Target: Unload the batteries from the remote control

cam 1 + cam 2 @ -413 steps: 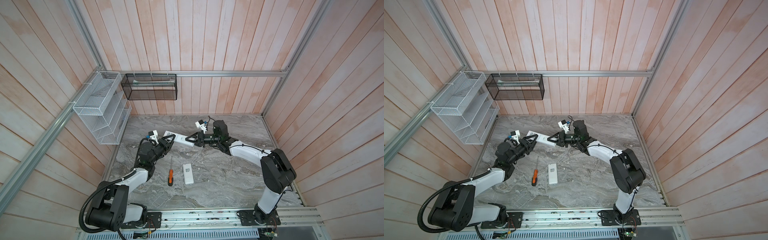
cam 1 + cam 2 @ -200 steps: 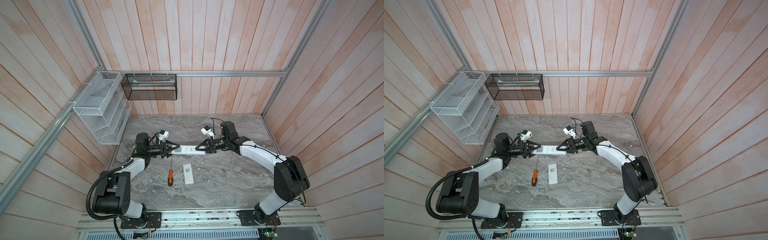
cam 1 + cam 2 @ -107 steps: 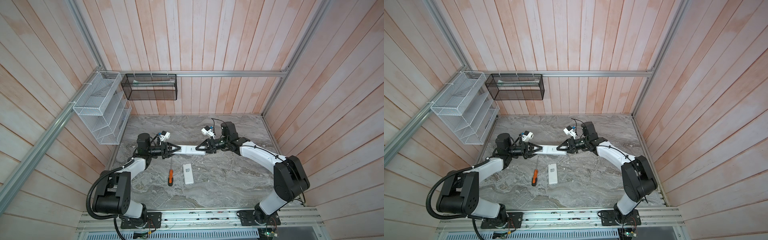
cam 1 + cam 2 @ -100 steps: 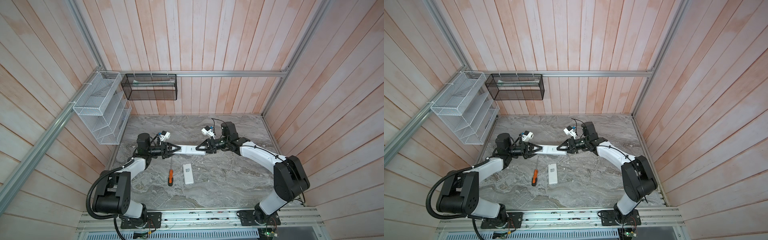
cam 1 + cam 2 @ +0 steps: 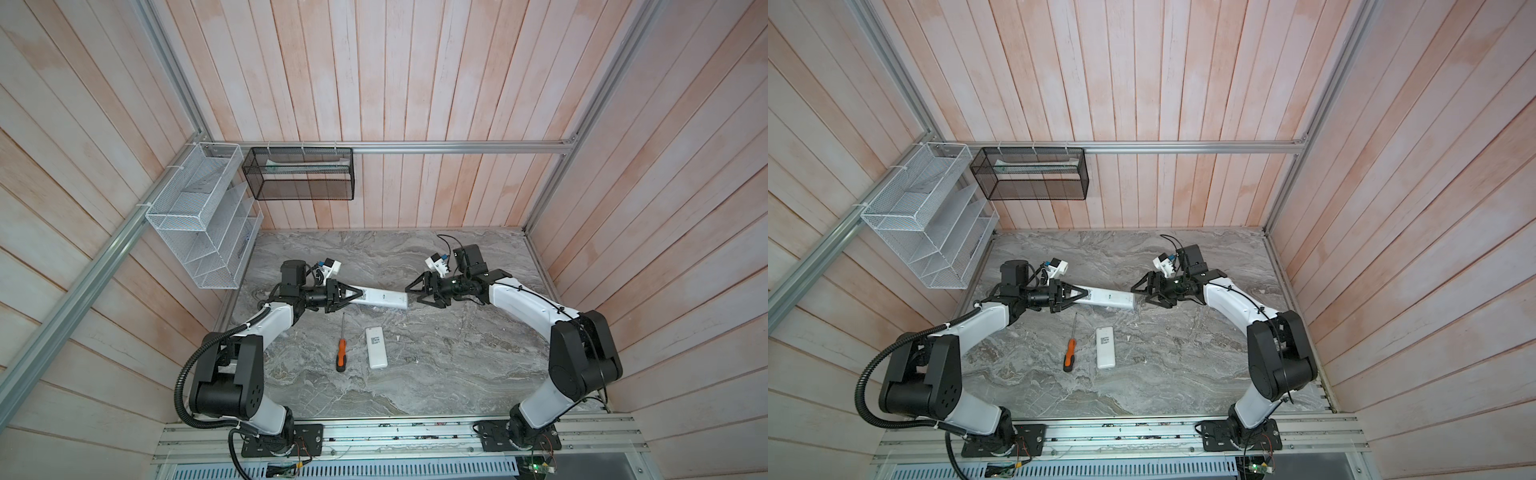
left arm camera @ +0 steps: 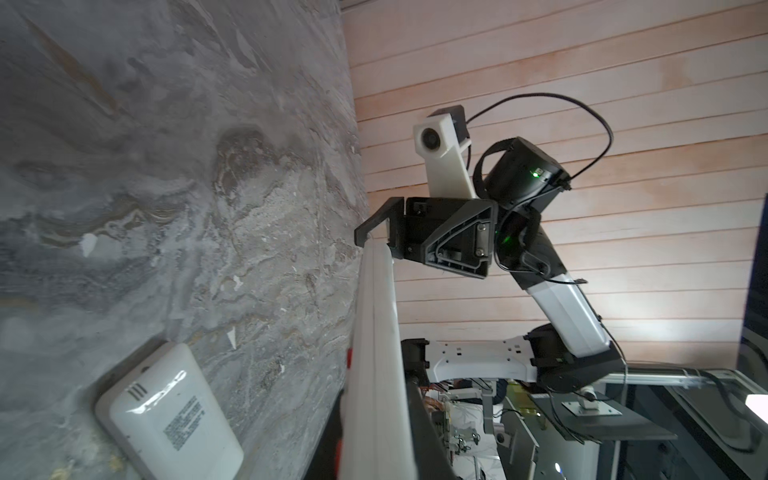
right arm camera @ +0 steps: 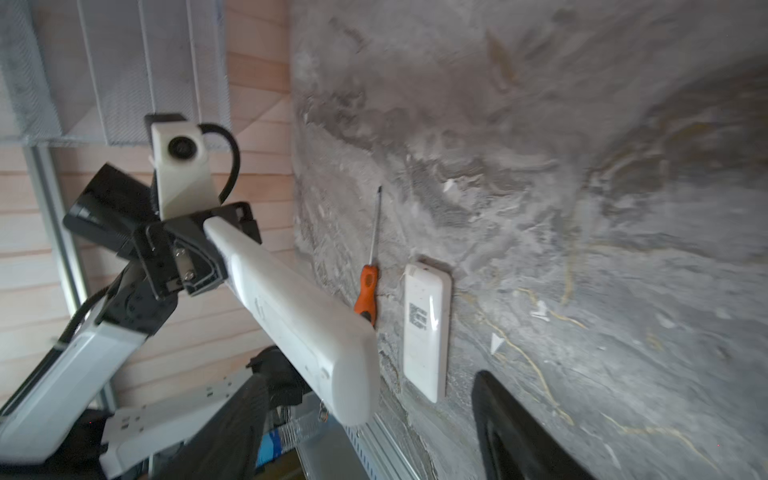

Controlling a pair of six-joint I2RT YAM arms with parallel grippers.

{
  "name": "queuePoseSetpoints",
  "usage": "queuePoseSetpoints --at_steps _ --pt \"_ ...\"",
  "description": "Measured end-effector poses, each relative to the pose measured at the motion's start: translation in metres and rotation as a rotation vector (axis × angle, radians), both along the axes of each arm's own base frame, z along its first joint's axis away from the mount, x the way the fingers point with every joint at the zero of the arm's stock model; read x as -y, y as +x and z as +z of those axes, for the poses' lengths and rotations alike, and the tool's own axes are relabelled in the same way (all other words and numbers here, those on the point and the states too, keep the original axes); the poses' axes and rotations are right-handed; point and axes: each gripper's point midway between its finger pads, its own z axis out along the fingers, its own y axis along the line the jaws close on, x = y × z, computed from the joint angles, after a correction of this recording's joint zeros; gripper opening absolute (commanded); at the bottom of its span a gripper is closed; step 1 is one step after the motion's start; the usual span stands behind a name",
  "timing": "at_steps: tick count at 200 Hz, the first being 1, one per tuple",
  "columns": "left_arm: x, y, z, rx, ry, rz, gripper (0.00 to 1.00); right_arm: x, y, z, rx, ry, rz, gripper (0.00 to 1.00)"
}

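Closed in on three sides by pale plank walls (image 5: 415,83), edged with an aluminium frame (image 5: 457,146). Floored with a grey marbled tabletop (image 5: 457,353), veined in white and tan, flecked with small pale chips. Hung at the left corner with a white wire rack (image 5: 199,224) and, beside it on the back wall, a black mesh basket (image 5: 1034,174). Worked from the near rail (image 5: 395,432) by a left arm (image 5: 266,320) and a right arm (image 5: 523,303), bent toward each other over the middle.

Clamped by one end in the left gripper (image 5: 353,296): the long white remote control (image 5: 380,298), held clear of the marble, nearly level. Spread wide at its free end, gripping nothing: the right gripper (image 5: 413,294); touching the casing or not, impossible to tell.

Lying flat nearer the rail: a shorter white remote (image 5: 376,347), label up, and just beside it an orange-handled screwdriver (image 5: 340,360). No sight of the batteries in any view.
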Motion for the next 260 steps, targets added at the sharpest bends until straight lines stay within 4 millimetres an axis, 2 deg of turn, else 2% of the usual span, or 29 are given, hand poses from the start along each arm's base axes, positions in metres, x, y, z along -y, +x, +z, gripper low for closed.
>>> queuePoseSetpoints --at_steps 21,52,72,95,137,173,215,260 --pt "-0.003 0.010 -0.022 -0.034 0.060 0.054 0.00 0.003 -0.002 -0.007 -0.006 -0.069 -0.024 0.96" --pt "0.006 0.017 -0.058 -0.088 0.169 0.060 0.00 -0.011 -0.008 -0.003 0.017 -0.115 -0.001 0.96" --pt "0.016 0.018 -0.072 -0.083 0.244 0.039 0.00 -0.023 -0.009 -0.003 0.029 -0.126 0.018 0.96" --pt "0.018 0.015 -0.083 -0.084 0.299 0.033 0.00 -0.033 -0.008 -0.018 0.009 -0.154 0.035 0.96" --pt "0.017 0.014 -0.085 -0.066 0.311 0.024 0.00 -0.044 -0.005 -0.051 -0.050 -0.216 0.054 0.96" --pt "0.017 0.014 -0.085 -0.059 0.313 0.021 0.00 -0.050 -0.004 -0.070 -0.075 -0.243 0.067 0.96" --pt "0.017 0.014 -0.085 -0.060 0.312 0.020 0.00 -0.054 -0.007 -0.082 -0.089 -0.258 0.082 0.97" --pt "0.018 0.014 -0.085 -0.060 0.312 0.019 0.00 -0.055 -0.005 -0.085 -0.071 -0.252 0.082 0.96"
